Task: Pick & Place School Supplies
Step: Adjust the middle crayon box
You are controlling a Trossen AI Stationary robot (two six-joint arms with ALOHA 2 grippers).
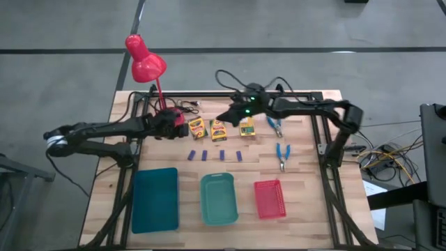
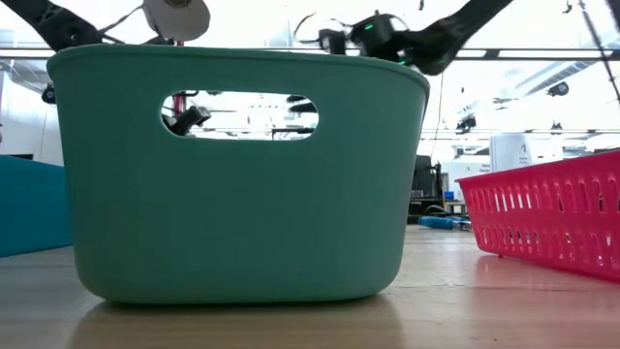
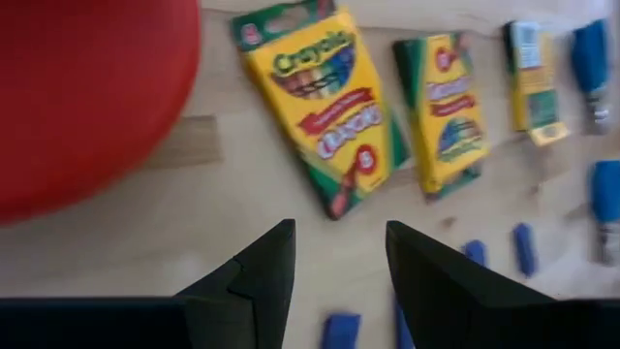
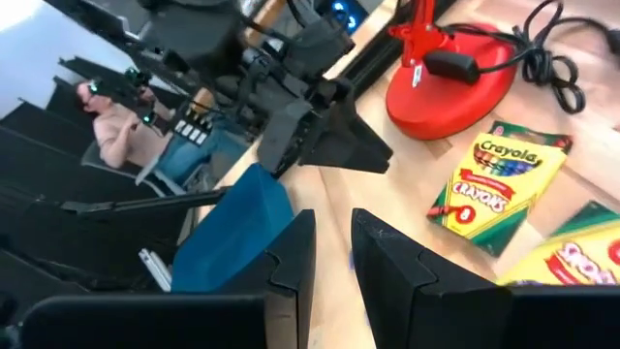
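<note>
Jaws on left gripper [image 3: 334, 257] were released over leftmost crayon box [image 3: 325, 105]; right gripper [image 4: 329, 254] jaws narrowly parted, empty. Risk: clipping lamp base [image 3: 87, 97].

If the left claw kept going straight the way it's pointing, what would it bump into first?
Probably the nearest crayon box: it lies straight ahead of the open left gripper, with bare wood between. Depth is hard to judge.

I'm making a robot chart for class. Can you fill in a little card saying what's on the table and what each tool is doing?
crayon boxes: three in a row
purple blocks: four in a row
pliers: two, on the right
trays: three, all empty
left tool: open, hovering near the left crayon box, holding nothing
right tool: above the boxes, nothing between its fingers
</note>
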